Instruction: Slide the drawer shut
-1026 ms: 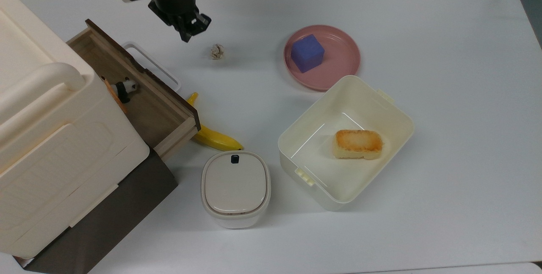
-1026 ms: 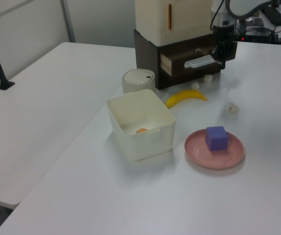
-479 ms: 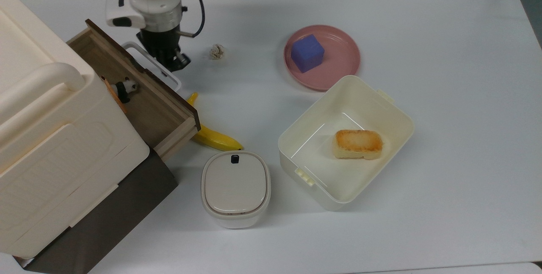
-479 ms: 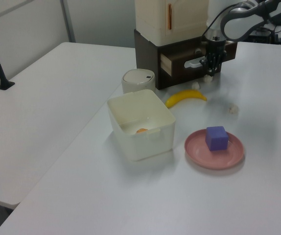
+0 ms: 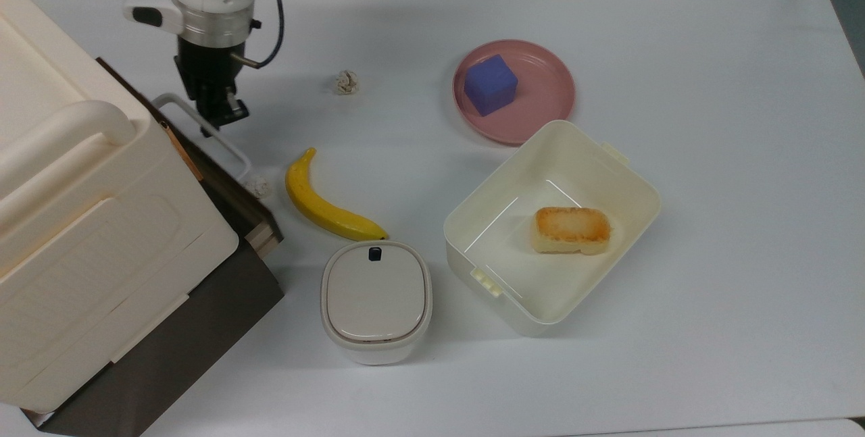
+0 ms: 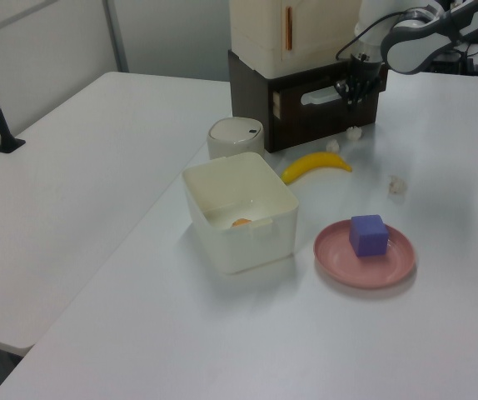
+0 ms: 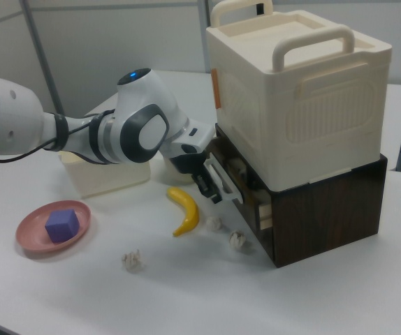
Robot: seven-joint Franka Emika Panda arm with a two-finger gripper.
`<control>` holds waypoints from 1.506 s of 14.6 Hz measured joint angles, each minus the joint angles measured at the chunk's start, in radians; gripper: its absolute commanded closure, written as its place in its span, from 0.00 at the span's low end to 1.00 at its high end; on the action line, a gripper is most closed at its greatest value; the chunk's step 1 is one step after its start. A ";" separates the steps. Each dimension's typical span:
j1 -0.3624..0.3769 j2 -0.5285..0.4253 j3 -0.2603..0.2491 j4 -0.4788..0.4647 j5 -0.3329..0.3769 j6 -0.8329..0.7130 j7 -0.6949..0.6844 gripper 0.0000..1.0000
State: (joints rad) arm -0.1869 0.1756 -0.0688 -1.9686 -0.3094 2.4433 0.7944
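The drawer (image 5: 230, 184) is pushed almost fully into the dark brown cabinet (image 5: 169, 349), under the big cream box. In the top view just its dark front panel and white loop handle (image 5: 213, 132) stick out. My gripper (image 5: 221, 113) hangs right at the far end of that handle, touching or nearly touching it. The right view has the gripper (image 7: 204, 183) against the handle (image 7: 221, 180), with a thin strip of light wood of the drawer (image 7: 260, 209) still proud of the cabinet. The left view puts the gripper (image 6: 356, 83) at the handle (image 6: 318, 97).
A banana (image 5: 324, 204) and a crumpled paper ball (image 5: 257, 186) lie just in front of the drawer. Nearby stand a small lidded container (image 5: 375, 298), an open cream container (image 5: 595, 167) holding bread, and a pink plate (image 5: 540, 99) with a blue cube (image 5: 491, 84). Another paper ball (image 5: 346, 82) lies farther back.
The arm came down to the handle and moved toward the top view's left, and the drawer slid most of the way into the cabinet. The panda figure inside is now hidden from the top view.
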 measured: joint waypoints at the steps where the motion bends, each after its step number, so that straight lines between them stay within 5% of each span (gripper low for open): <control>1: -0.006 0.000 -0.004 0.000 -0.026 0.017 0.031 1.00; 5: -0.009 0.002 -0.017 0.000 -0.157 0.039 0.177 1.00; 16: -0.003 -0.008 -0.030 0.006 -0.183 0.018 0.197 1.00; 22: 0.038 -0.116 0.048 0.146 0.160 -0.513 -0.357 1.00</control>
State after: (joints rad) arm -0.1491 0.0593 -0.0207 -1.8226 -0.1496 1.9306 0.4377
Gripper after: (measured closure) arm 0.991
